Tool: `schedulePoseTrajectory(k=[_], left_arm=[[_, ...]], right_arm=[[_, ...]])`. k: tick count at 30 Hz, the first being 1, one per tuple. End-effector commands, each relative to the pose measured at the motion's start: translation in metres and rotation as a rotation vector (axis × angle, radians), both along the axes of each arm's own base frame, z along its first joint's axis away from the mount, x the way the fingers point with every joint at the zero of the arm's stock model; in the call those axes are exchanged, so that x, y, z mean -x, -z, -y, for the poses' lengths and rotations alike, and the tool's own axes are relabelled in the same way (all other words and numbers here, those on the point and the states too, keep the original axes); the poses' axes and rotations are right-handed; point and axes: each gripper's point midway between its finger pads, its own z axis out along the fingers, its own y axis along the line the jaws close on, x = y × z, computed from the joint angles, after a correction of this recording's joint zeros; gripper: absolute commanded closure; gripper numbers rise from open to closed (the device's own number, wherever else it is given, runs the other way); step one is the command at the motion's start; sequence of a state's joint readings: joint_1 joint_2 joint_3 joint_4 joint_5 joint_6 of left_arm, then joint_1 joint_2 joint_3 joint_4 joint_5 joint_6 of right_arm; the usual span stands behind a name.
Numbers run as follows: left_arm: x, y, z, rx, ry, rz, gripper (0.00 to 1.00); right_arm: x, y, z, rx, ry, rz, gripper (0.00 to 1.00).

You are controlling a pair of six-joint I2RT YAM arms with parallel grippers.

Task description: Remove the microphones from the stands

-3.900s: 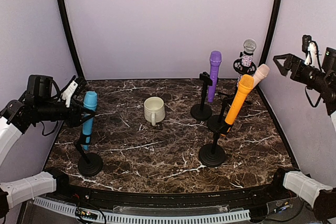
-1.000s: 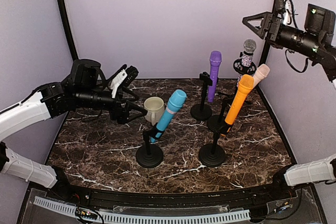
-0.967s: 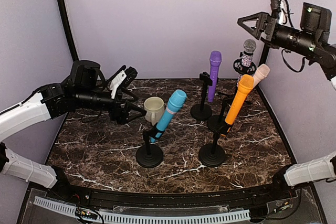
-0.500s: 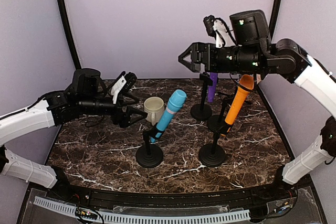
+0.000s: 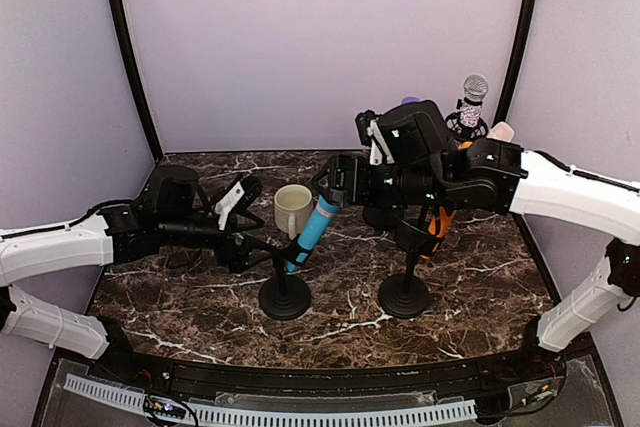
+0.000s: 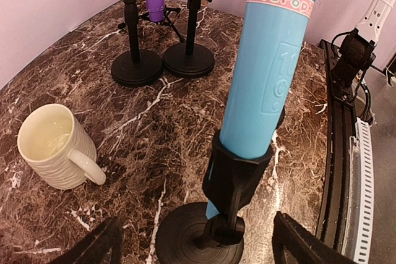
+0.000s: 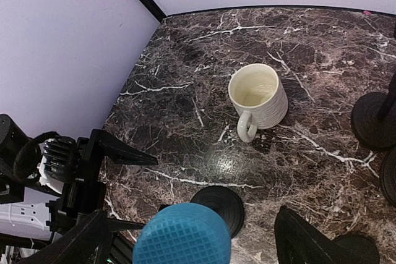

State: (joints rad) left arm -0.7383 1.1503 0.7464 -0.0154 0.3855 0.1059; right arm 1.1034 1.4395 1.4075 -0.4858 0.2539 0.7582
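I had the left end effector (image 5: 248,219) gaping empty beside the stand (image 5: 285,295), presumably to brace it; the right end effector (image 5: 325,187), equally open, hovered mid-frame over the blue microphone (image 5: 318,222) for lifting.

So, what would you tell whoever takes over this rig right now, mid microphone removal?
Left gripper: open, facing the stem of the stand, not touching it.
Right gripper: open over the head of the blue microphone, no grip yet.
The microphone sits tilted in the stand's clip.
Done: both arms in position, nothing removed.
Left: probably steady the stand, close on the microphone, lift it out.
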Motion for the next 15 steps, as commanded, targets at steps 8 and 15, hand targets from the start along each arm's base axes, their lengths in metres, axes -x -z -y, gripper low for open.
schedulePoseTrajectory(k=[8,15], left_arm=[[0.003,-0.006,0.004,0.071,0.010,-0.005,0.15],[0.010,0.013,0.011,-0.010,0.053,-0.018,0.17]], right_arm=[[0.002,0.000,-0.028,-0.057,0.003,0.021,0.22],[0.005,0.007,-0.032,-0.040,-0.005,0.032,0.39]])
